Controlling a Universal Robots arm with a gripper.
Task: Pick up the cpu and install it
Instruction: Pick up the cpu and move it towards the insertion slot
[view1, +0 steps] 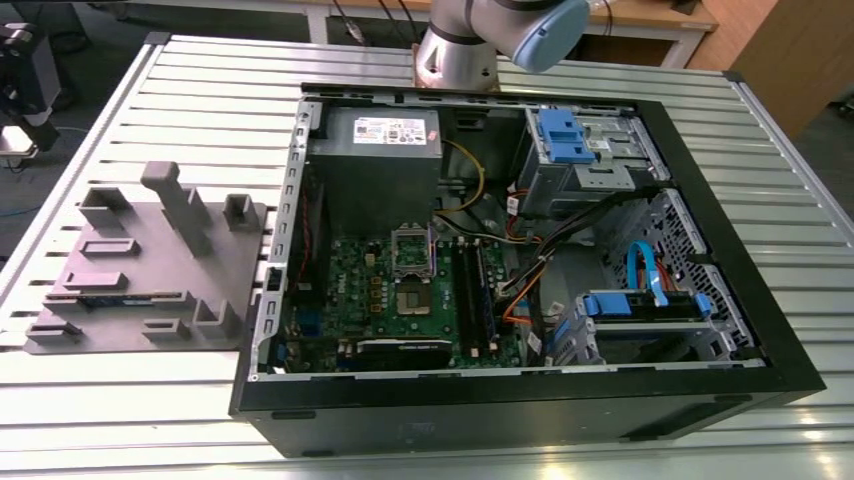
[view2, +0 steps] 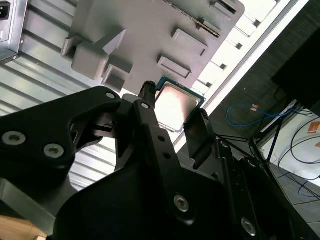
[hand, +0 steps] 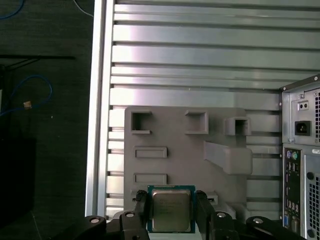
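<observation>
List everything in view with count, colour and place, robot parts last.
table: one, silver, slatted, under everything.
computer case: one, black, open, on the table.
motherboard: one, green, inside the case.
power supply: one, grey, inside the case, next to the motherboard.
blue drive fittings: two groups, blue, inside the case toward the exterior view's right.
holder block: one, grey, on the table, at the exterior view's left of the case.
cpu: one, silver-grey with dark rim, above the holder block in both wrist views.
arm: one, grey with a pale blue joint cap, behind the case.
pincer: one, black, shut on the cpu.
</observation>
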